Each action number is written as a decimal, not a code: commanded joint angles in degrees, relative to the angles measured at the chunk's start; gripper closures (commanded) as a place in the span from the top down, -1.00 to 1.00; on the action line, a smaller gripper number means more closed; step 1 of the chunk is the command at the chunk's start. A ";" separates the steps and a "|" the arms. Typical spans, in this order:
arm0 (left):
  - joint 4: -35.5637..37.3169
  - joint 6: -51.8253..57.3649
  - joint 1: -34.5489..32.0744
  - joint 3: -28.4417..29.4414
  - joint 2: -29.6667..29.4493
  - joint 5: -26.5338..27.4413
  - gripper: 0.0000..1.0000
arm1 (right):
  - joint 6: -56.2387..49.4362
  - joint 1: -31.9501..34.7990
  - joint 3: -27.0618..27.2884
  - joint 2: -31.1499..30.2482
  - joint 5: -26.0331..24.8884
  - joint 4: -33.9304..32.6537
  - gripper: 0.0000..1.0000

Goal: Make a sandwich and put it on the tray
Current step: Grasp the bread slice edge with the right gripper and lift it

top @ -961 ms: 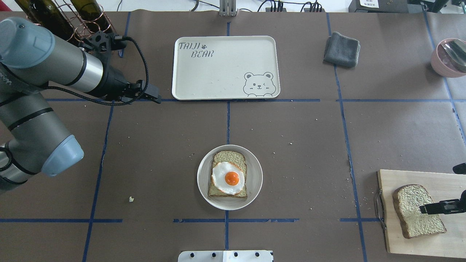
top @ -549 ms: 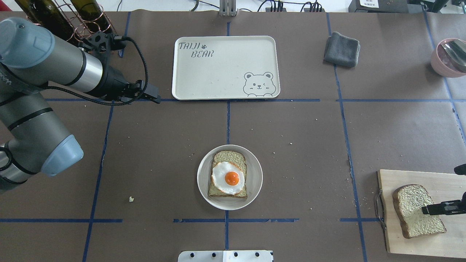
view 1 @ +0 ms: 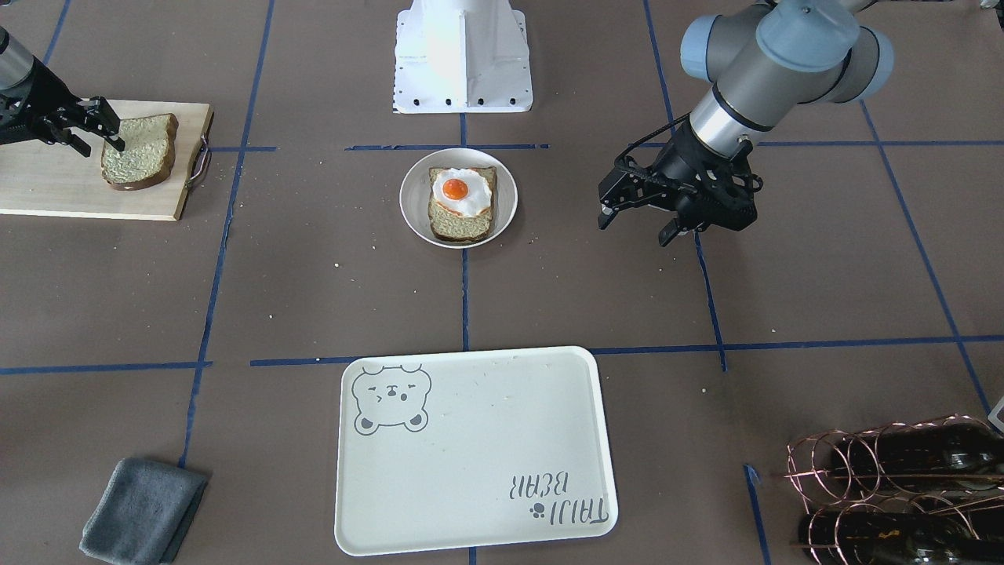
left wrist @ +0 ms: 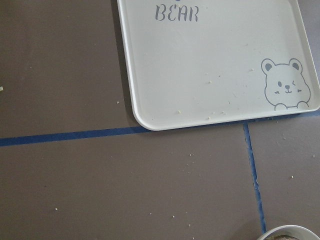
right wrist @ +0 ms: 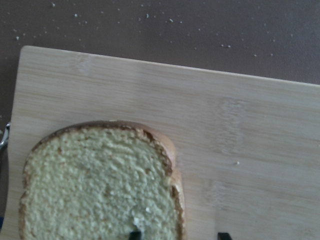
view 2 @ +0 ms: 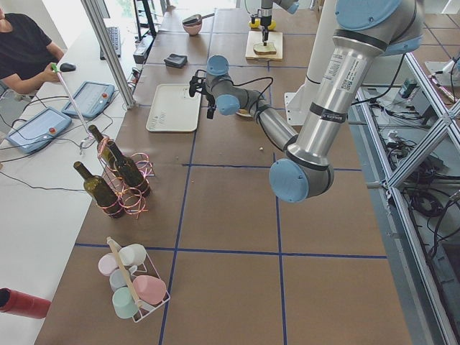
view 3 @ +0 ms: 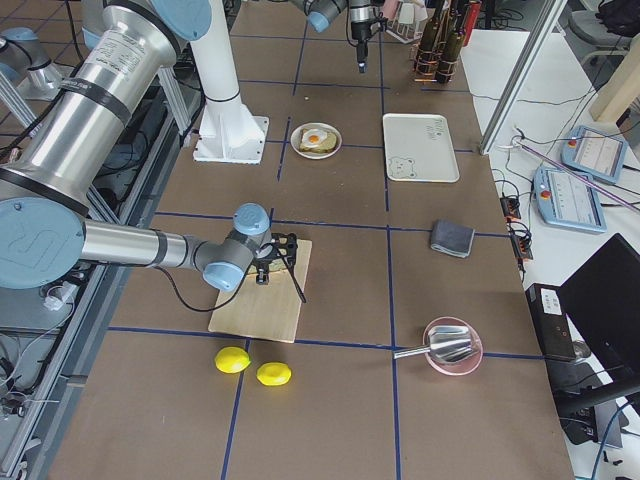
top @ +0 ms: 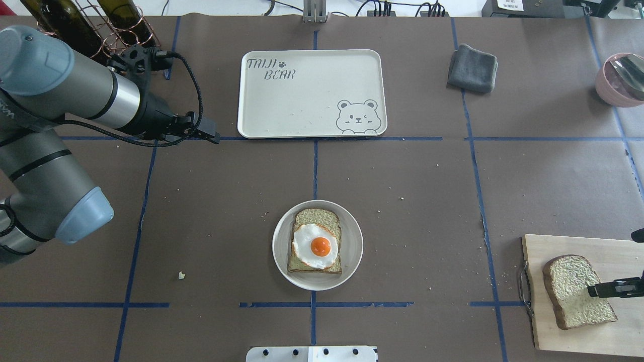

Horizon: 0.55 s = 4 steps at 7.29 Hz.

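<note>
I have the right gripper (view 1: 102, 149) spread astride the slice (view 1: 145, 153) on the board (view 1: 47, 180), ready to pinch its edge; the left gripper (view 1: 632, 234), also spread, hangs clear of the egg (view 1: 457, 192).

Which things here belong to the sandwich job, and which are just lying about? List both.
Job: fried egg, bread slice under it, white plate, second bread slice, wooden cutting board, TAIJI BEAR tray.
Lying about: grey cloth, wine bottles, pink bowl, lemons, pastel cups.
</note>
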 commanded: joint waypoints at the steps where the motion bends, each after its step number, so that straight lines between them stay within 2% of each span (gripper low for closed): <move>1: 0.08 0.06 -0.03 -0.07 0.13 0.00 1.00 | 0.34 -0.02 -0.01 0.16 0.06 -0.01 -0.97; 4: 0.00 0.06 -0.03 0.02 0.22 0.00 1.00 | 0.34 -0.02 0.25 0.43 0.24 0.34 -1.00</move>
